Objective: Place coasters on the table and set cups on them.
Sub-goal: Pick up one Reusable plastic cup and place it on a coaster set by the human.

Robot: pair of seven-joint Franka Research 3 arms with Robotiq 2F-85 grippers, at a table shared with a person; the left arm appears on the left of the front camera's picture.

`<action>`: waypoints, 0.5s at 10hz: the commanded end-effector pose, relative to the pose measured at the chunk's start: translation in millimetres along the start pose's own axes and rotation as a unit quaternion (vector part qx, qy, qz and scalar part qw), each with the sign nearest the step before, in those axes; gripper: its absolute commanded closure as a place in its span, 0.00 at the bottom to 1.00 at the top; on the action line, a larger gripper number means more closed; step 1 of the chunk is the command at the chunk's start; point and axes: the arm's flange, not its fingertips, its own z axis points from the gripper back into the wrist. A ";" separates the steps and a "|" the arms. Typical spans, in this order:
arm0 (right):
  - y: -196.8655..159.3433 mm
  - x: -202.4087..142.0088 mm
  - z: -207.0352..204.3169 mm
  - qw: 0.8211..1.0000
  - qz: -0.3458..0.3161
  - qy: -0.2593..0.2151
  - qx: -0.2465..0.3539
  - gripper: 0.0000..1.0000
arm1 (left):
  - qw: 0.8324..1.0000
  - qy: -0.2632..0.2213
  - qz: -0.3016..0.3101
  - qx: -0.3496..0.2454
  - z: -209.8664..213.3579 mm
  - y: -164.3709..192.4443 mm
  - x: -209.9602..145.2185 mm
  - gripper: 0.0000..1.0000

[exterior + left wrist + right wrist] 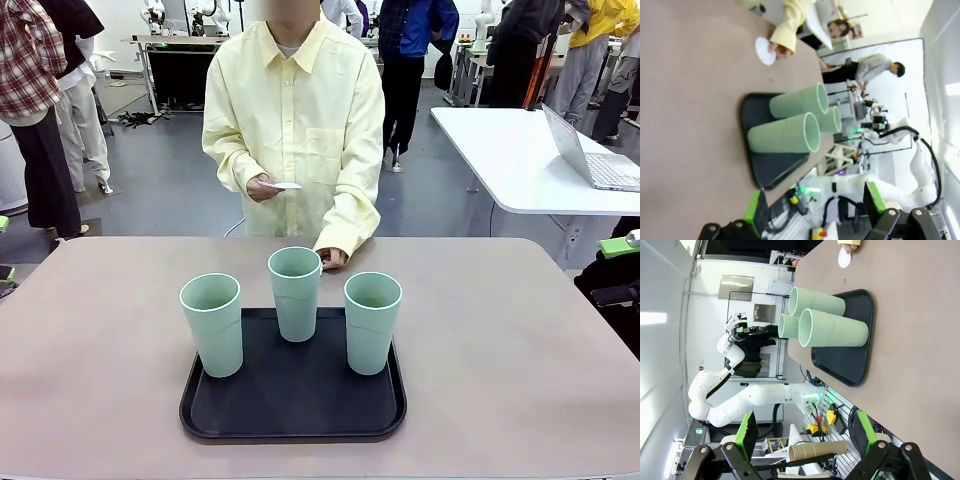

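Note:
Three mint-green cups (212, 325) (296, 293) (372, 322) stand upright on a black tray (290, 420) in the middle of the table (500, 350). Across the table a person holds white coasters (285, 185) in one raised hand. Their other hand (333, 258) rests on the tabletop behind the middle cup. Under it lies one coaster (765, 50) (844, 259), flat on the table beyond the tray. My left gripper (812, 210) is open and holds nothing, well short of the cups (785, 132). My right gripper (805, 432) is likewise open, off the table's side, far from the cups (832, 330).
The tray (755, 150) (860, 355) lies near my edge of the table. A white table with a laptop (590, 160) stands at the back right. Other people stand farther off. Bare tabletop stretches to both sides of the tray.

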 end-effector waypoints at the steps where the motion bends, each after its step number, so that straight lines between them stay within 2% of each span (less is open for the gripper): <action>1: 0.3 0.4 0.0 1.000 -0.003 0.000 0.006 0.00 | 1.000 -0.003 -0.003 -0.007 2.1 -0.1 1.4 0.00; 5: 0.3 0.4 0.0 1.000 -0.003 0.000 0.006 0.00 | 1.000 -0.003 -0.003 -0.007 2.1 -0.1 1.4 0.00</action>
